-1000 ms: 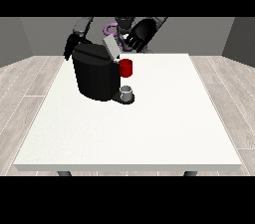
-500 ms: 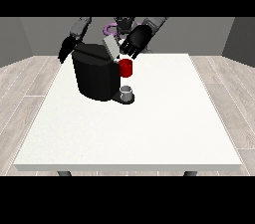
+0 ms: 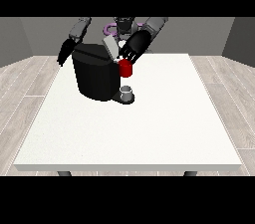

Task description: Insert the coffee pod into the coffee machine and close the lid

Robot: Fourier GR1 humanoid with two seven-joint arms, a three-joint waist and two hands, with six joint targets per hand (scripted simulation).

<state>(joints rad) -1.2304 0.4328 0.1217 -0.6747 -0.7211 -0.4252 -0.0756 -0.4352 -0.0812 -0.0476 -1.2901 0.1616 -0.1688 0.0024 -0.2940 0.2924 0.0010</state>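
The black coffee machine (image 3: 94, 77) stands on the table's far left part. Its grey lid (image 3: 108, 47) is tilted up. A red part (image 3: 126, 68) juts from the machine's front above a small grey cup (image 3: 127, 92). The hand at the view's right (image 3: 134, 47) hangs over the machine's top right, fingers spread and pointing down beside the lid. A small white patch (image 3: 121, 44) shows between lid and hand; I cannot tell whether it is the coffee pod. The hand at the view's left (image 3: 65, 52) hangs beside the machine's far left edge, fingers relaxed, holding nothing.
The white table (image 3: 164, 128) stretches wide towards the camera and to the right of the machine. A purple ring-shaped thing (image 3: 108, 29) shows behind the machine near the robot's body.
The hand at the view's right has come down and slightly left, closer to the raised lid. The hand at the view's left has sunk a little beside the machine.
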